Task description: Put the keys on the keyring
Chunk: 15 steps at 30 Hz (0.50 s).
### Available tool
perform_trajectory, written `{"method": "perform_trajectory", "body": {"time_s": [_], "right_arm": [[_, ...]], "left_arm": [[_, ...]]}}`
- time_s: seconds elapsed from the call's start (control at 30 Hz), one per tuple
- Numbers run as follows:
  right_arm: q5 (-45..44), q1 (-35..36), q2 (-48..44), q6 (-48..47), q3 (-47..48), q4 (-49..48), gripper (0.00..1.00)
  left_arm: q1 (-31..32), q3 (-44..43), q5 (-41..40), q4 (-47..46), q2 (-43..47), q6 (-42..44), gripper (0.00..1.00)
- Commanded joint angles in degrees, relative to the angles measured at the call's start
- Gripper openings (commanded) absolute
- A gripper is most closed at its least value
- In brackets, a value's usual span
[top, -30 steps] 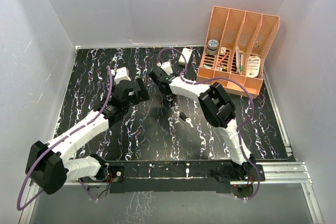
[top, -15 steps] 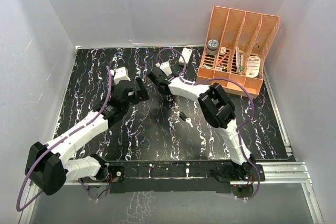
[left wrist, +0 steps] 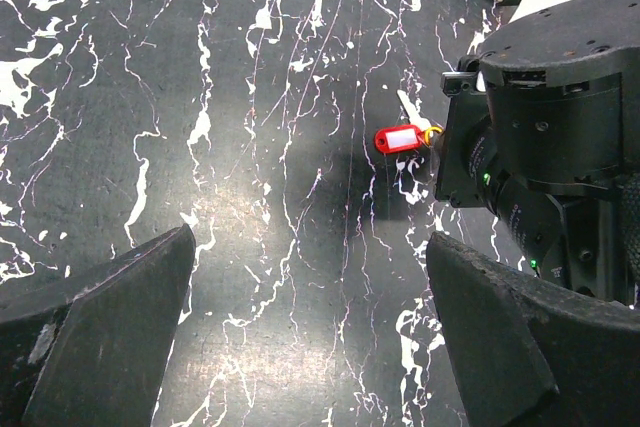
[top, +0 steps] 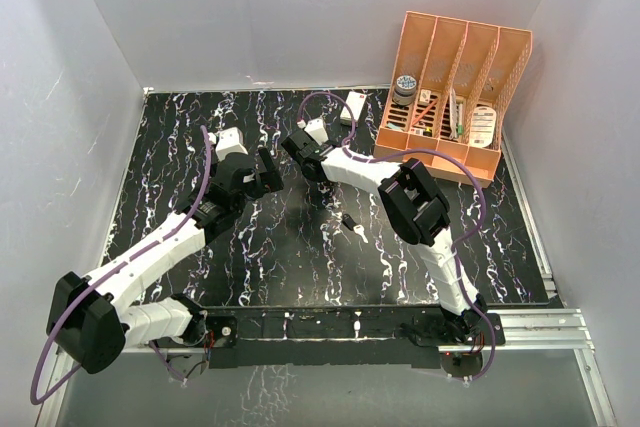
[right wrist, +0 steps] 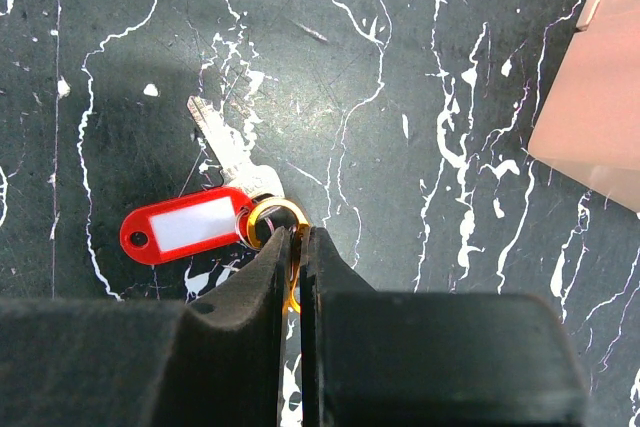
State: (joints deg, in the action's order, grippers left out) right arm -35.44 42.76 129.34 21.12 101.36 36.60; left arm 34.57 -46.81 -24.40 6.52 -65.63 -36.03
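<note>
The keyring is lying toward the far edge of the black marbled counter, midway across, with the red-headed key touching it and stretching left. The right gripper is pinching the ring's rim, its fingers nearly closed. The left gripper is hanging wide apart and empty, facing it from the left. The black-headed key is lying apart, toward the counter's centre.

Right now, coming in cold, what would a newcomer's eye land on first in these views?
The red tag with its white label pops against the black marbled table, lying beside a silvery key and touching the orange-brown keyring, which the right pincer is shut on. In the top view, the orange file rack stands in the far right corner. The left pincer hangs open close by, holding nothing.
</note>
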Motion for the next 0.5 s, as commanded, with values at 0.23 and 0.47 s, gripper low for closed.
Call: {"method": "perform_trajectory", "body": {"time_s": [0.23, 0.47], "right_arm": [[-1.49, 0.38, -3.06, 0.5, 0.17, -0.91, 0.0], [-1.39, 0.35, -2.5, 0.28, 0.36, -1.15, 0.0]], "left_arm": [[-0.07, 0.56, -1.13, 0.86, 2.29, -0.09, 0.99], [-0.09, 0.55, -1.18, 0.77, 2.12, -0.02, 0.99]]}}
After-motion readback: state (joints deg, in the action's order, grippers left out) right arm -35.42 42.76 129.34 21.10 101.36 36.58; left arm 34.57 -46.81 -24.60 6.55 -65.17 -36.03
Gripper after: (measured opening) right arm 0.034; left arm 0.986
